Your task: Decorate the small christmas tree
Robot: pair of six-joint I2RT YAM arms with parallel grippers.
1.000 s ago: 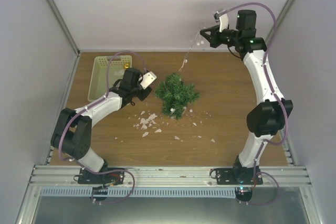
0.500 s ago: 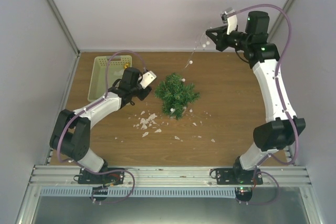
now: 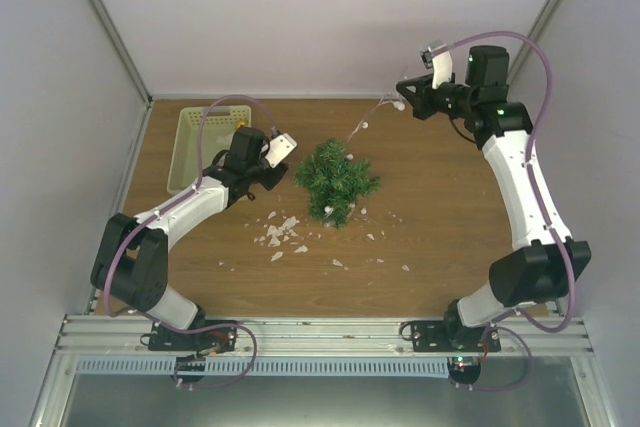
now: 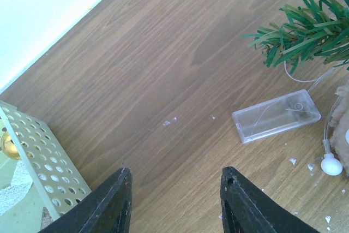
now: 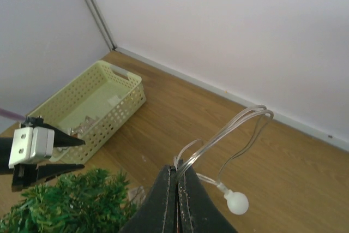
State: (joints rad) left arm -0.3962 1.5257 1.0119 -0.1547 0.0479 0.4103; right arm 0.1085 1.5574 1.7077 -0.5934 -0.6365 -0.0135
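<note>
The small christmas tree (image 3: 335, 180) stands mid-table, bushy and dark green; its branch tips show in the left wrist view (image 4: 305, 31) and the right wrist view (image 5: 71, 203). My right gripper (image 3: 403, 94) is high at the back right, shut on a clear light string (image 5: 229, 132) with a white bulb (image 5: 238, 203). The string (image 3: 358, 127) hangs down toward the tree. My left gripper (image 3: 283, 164) is open and empty, low over the wood just left of the tree. A clear battery box (image 4: 276, 115) lies on the table ahead of it.
The pale yellow-green basket (image 3: 200, 147) of ornaments sits at the back left, just behind the left arm; its perforated wall (image 4: 38, 151) shows in the left wrist view. White flakes (image 3: 280, 234) lie scattered in front of the tree. Walls close in on three sides.
My right gripper has moved a little to the right and toward the front, still holding the light string. The left arm has barely moved.
</note>
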